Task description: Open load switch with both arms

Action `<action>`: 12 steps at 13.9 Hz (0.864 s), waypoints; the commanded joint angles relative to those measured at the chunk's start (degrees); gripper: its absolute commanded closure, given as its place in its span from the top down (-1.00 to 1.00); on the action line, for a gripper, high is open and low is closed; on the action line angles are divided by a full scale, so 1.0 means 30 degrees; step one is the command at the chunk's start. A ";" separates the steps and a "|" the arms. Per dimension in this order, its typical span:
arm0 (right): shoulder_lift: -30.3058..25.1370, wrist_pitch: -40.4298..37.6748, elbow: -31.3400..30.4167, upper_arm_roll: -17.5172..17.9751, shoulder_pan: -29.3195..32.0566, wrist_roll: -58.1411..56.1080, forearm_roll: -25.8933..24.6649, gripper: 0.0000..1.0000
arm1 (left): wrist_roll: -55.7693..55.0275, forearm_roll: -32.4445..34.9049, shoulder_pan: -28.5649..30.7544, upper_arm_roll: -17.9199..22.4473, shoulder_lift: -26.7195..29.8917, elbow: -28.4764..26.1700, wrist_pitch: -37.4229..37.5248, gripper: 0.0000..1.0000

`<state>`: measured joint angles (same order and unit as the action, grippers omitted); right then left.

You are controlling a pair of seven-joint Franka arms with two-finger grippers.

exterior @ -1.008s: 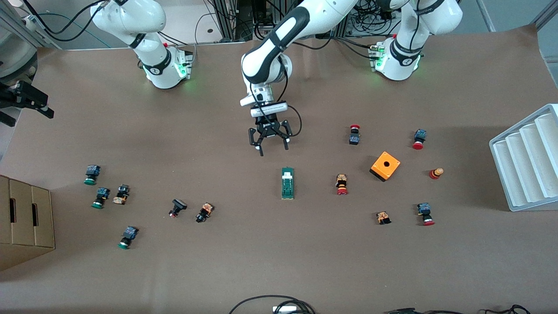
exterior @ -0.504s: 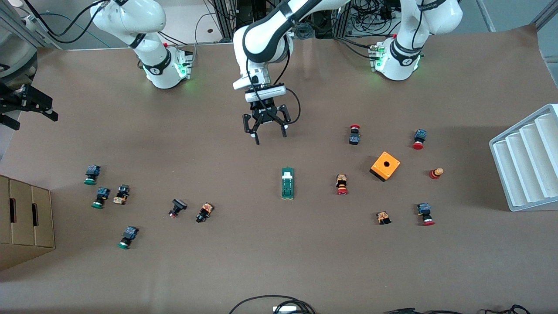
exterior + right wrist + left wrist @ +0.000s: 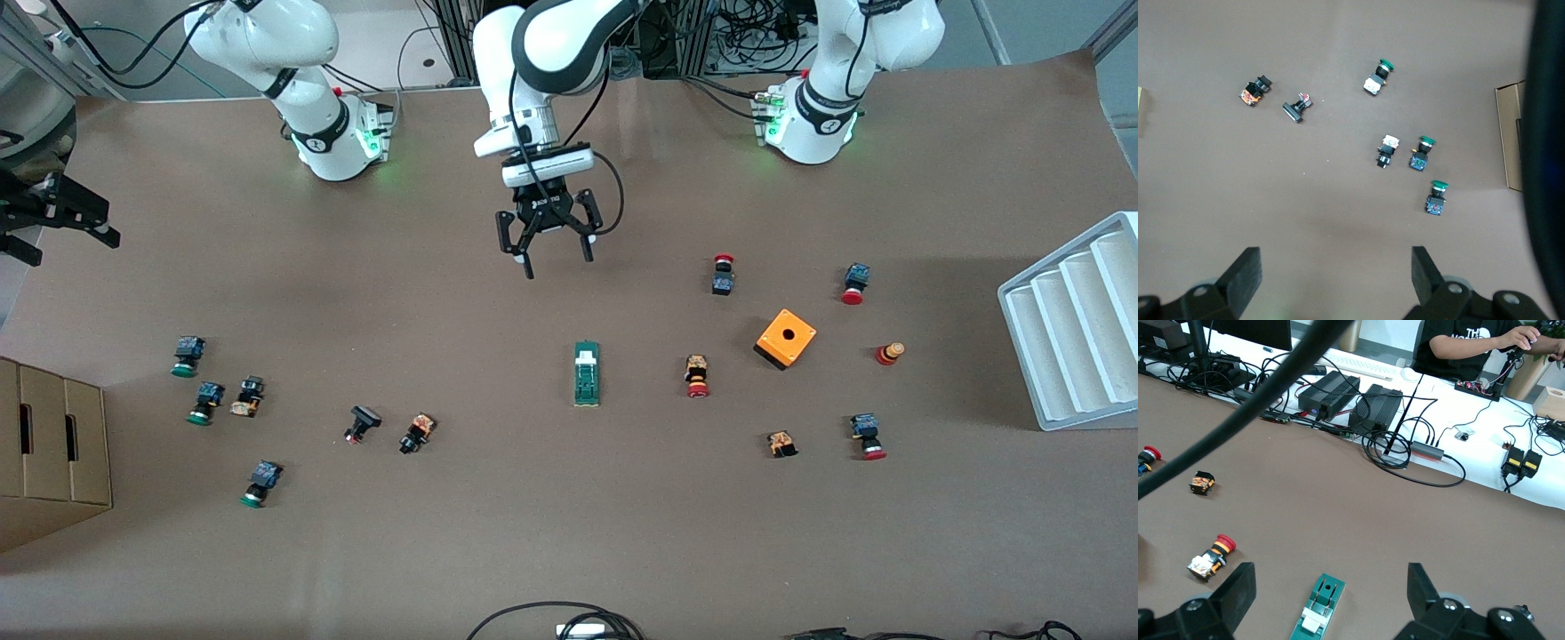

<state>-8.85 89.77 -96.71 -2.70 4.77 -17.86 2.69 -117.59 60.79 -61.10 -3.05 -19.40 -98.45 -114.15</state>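
Left gripper (image 3: 553, 253) spread wide, empty, over bare table above load switch (image 3: 586, 372). Right gripper (image 3: 67, 213) wide, waiting at table edge. Risk: off-centre descent nudging switch askew.

You've got a matt brown paper-like cover on the table (image 3: 569, 551), smooth, few creases. Load switch (image 3: 586, 373): dark-green plastic w/ white plastic tab. Arm shells glossy white plastic, left gripper (image 3: 558, 259) matt black. Orange box (image 3: 786, 338) smooth plastic. Cardboard box (image 3: 49, 453) matt. Tray (image 3: 1067, 329) matt white plastic.
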 commanded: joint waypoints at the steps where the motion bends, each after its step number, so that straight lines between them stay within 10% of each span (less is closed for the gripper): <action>1: 0.0459 0.0134 0.0480 -0.0007 -0.0154 0.0122 -0.0544 1.00 | 0.2100 -0.1333 0.0589 -0.0038 0.1277 -0.0259 -0.0386 1.00; 12: 0.0518 0.0135 0.0480 -0.0065 -0.0066 -0.0112 -0.0339 1.00 | 1.1063 -0.6023 0.3725 -0.0038 0.4853 -0.0347 -0.0271 1.00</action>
<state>-8.03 90.25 -96.40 -2.82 4.80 -17.89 2.67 -89.11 44.71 -51.69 -2.72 -7.12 -98.42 -114.86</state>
